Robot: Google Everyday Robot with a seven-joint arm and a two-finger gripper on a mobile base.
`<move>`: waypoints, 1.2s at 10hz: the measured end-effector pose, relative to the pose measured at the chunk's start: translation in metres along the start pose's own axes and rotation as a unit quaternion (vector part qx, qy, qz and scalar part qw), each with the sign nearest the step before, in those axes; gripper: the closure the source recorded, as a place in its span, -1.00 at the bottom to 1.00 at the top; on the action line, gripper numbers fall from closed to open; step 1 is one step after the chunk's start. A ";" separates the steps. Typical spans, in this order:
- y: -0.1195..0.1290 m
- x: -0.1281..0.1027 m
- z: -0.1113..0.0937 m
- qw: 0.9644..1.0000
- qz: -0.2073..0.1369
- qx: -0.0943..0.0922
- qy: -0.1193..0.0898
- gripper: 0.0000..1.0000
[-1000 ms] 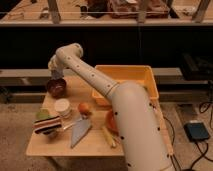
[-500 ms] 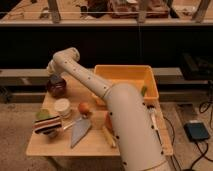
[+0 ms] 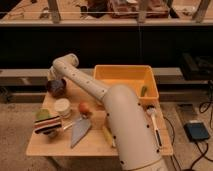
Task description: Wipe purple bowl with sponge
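The purple bowl (image 3: 56,87) sits at the far left corner of the wooden table (image 3: 60,145), dark maroon outside. My white arm reaches from the lower right across the table to it. The gripper (image 3: 52,76) hangs just over the bowl's back rim, mostly hidden behind the wrist, and it is shut. No sponge shows; whatever is in the gripper or the bowl is hidden by the wrist.
A yellow bin (image 3: 125,80) stands at the back right with a green item (image 3: 144,91) inside. In front of the bowl are a white cup (image 3: 63,107), an orange-red bowl (image 3: 85,108), a striped stack (image 3: 46,124), a flat grey-blue pointed piece (image 3: 80,131) and a white brush (image 3: 154,121).
The arm's end has sunk a little toward the purple bowl. Nothing on the table has moved.
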 end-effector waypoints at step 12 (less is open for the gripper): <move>0.012 0.019 0.026 1.000 -0.004 -0.012 -0.016 1.00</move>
